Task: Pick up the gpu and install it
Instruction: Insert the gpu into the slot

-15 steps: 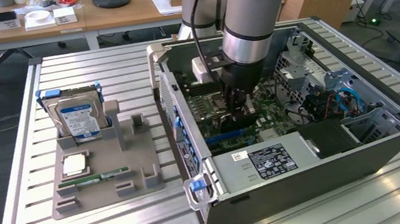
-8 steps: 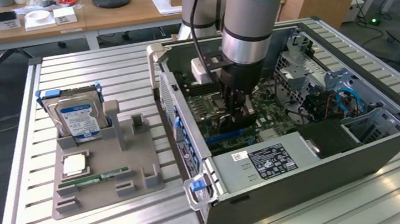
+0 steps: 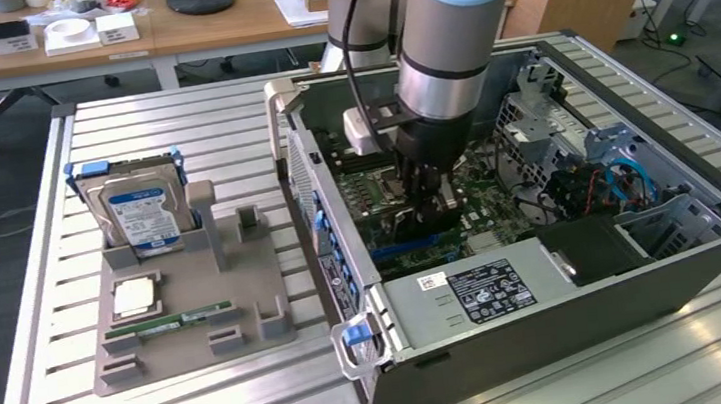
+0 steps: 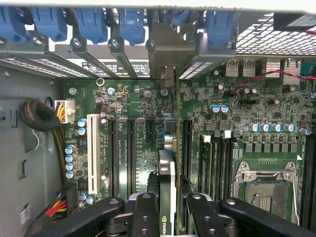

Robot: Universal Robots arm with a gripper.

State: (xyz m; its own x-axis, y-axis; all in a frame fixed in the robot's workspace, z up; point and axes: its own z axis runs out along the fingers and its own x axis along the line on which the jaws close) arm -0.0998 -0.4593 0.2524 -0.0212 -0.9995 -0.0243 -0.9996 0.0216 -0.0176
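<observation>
Claw [image 4: 170,217] clenched on gpu [image 4: 166,173], card edge-on over motherboard [image 4: 123,98] slots, near end cut off; seated or not, cannot tell. Exterior view: claw [image 3: 425,205] inside open case [image 3: 547,313] on bench [image 3: 191,119], card mostly hidden by fingers. Tray [image 3: 176,357] holds hard drive [image 3: 145,217], RAM [image 3: 165,325].

The fingers [image 4: 146,212] grip the gpu [image 4: 166,173] edge-on above the motherboard [image 4: 256,118] slots.
</observation>
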